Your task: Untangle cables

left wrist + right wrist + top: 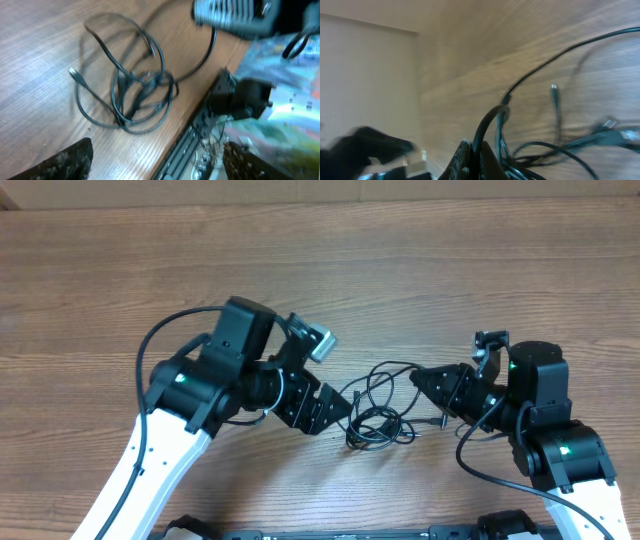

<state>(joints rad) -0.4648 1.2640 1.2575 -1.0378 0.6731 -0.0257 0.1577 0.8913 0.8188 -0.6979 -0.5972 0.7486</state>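
Overhead view shows the cables [378, 408] as a loose bundle hanging from the right gripper, between the two arms. They look light and floppy; I think an outer loop is best to grasp. The bundle has no clear long axis, and its loops point everywhere. The left gripper [343, 415] is spread wide; the right gripper [420, 380] pinches one loop.

In the right wrist view the cables [570, 50] are motion-blurred and cut off at the right edge.

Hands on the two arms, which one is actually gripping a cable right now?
The right hand, shut on a loop of the cables that arches up out of it. The left hand is open and grips nothing.
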